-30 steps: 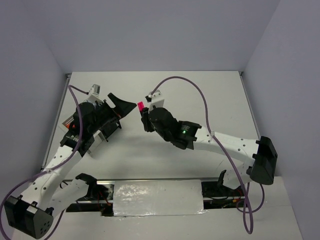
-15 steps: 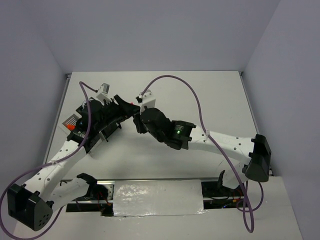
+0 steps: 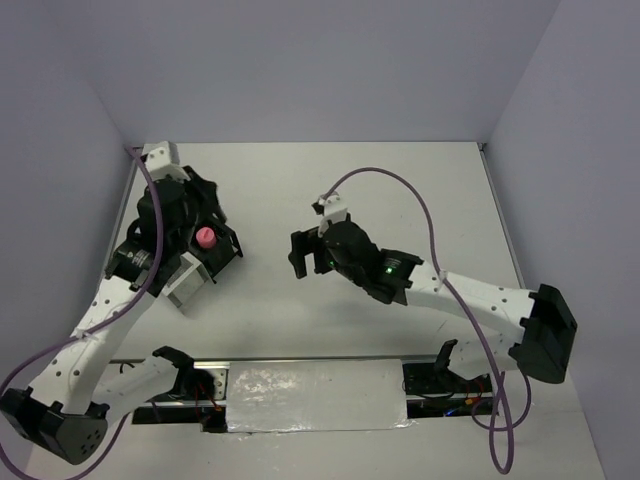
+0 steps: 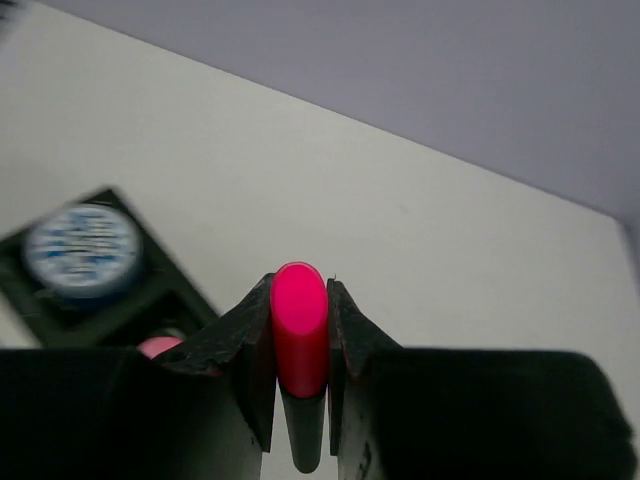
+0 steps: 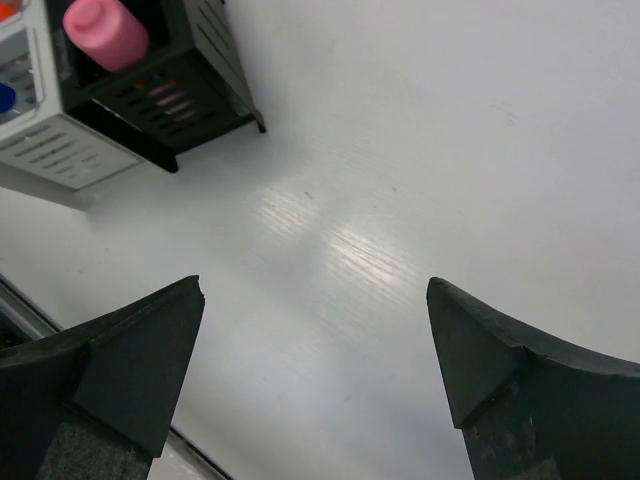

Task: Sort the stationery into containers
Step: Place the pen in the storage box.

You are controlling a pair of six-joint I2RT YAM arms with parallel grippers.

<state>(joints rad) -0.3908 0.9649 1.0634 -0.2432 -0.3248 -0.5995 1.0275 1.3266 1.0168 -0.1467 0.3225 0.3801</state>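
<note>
Sorting looks nearly wrapped up

Top view: pink cylinder [image 3: 204,238] sitting in the organizer [image 3: 183,285]. Left wrist: left gripper [image 4: 299,296] pinching a pink-capped marker [image 4: 299,335] above the organizer, blue-white roll [image 4: 83,252] already inside. Right wrist: right gripper [image 5: 315,370] wide open, empty, off to the side. Probably just that marker left.

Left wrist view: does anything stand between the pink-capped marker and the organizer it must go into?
Nothing visible does. The left gripper is shut on the marker, close beside the organizer, with no object between them. One black compartment holds a roll. The right gripper is open and well away from the organizer.
</note>
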